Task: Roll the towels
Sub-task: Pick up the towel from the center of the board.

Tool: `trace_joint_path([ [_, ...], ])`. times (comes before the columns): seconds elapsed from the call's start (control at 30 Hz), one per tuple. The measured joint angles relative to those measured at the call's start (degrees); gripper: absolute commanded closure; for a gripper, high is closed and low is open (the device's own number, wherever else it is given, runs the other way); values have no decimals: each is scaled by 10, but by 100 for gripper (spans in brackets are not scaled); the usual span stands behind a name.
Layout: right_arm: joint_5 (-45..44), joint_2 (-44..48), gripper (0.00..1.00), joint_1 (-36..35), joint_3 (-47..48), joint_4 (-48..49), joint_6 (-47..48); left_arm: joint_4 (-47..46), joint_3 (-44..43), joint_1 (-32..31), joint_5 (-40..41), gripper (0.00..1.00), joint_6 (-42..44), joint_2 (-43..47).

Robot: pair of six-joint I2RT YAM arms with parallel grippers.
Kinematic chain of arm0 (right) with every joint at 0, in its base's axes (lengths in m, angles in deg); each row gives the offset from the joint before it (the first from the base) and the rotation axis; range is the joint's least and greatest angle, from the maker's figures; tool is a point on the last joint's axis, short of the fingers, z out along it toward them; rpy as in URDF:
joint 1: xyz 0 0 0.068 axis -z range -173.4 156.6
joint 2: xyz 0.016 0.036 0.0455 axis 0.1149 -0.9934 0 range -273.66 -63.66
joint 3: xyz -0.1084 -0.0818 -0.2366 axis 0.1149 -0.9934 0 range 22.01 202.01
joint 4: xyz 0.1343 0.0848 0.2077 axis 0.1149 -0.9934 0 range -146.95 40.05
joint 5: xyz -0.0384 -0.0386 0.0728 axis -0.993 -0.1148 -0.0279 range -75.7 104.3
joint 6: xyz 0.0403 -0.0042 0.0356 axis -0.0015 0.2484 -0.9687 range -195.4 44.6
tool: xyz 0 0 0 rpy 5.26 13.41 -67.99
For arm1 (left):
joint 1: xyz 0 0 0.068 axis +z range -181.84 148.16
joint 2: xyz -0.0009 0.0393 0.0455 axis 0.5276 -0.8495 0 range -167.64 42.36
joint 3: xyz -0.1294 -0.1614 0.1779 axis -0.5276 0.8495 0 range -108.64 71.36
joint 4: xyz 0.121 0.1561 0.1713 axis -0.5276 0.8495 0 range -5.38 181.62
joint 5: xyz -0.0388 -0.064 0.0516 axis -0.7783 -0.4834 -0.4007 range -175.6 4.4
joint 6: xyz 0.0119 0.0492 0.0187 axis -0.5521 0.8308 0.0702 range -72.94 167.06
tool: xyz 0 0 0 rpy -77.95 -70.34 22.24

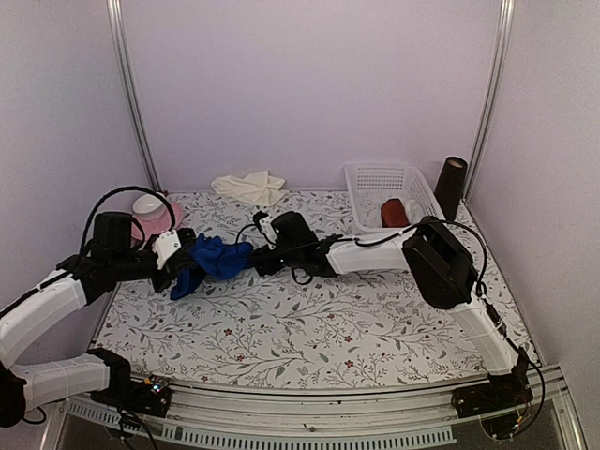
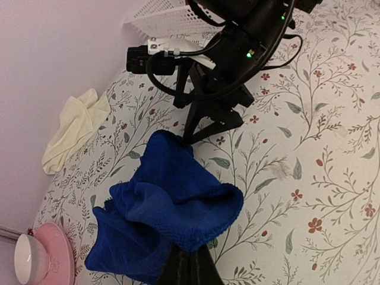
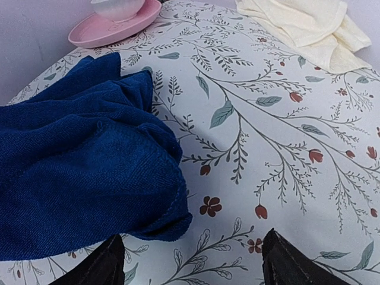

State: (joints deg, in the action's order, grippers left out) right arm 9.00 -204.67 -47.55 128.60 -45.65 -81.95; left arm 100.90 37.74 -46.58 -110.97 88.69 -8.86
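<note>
**Bench** (image 1: 309, 319): white cover printed with grey-green sprigs and small red flowers. Both arms are mounted at its near edge.

**Left tool** (image 2: 187, 264): jaws closed tight, pinching a bunched edge of the blue towel. It sits over the left side of the bench.

**Blue towel** (image 1: 211, 258): royal blue, soft weave, crumpled in thick folds. It lies on the left half of the bench between the two tools. One end is gathered at the left tool, and the rest is heaped on the cover.

**Right tool** (image 3: 190, 267): jaws spread wide and low over the bench, facing the blue towel from the right. In the right wrist view, a folded corner of the towel lies in the gap between the two dark fingertips (image 3: 110, 264). In the left wrist view, one finger meets the towel's far edge. Nothing is gripped. A small green light glows on the black wrist housing behind it.

**Saucer** (image 1: 169, 220): pink, at the far left of the bench just behind the left arm. It carries a white cup (image 1: 147, 203).

**Basket** (image 1: 370, 187): white plastic with mesh walls, at the far right. A dark red roll (image 1: 394, 213) lies inside it.

**Cylinder** (image 1: 451, 186): dark and upright, just right of the basket near the right wall.

**Cream towel** (image 1: 248, 186): off-white and loosely crumpled. It lies at the far edge of the bench against the back wall, well apart from both tools.
</note>
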Motion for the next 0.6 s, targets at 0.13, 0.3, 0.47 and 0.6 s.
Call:
trace_joint_path([
  [0.13,-1,-19,26,0,2,17,-47,-6,5,0,1,100,-1,1],
  [0.3,1,-40,27,0,10,31,-83,-6,8,0,0,100,-2,2],
  [0.47,12,-46,27,0,13,52,-103,-7,8,0,0,100,-2,2],
  [0.6,21,-50,29,0,22,68,-113,-10,8,0,0,100,-2,1],
])
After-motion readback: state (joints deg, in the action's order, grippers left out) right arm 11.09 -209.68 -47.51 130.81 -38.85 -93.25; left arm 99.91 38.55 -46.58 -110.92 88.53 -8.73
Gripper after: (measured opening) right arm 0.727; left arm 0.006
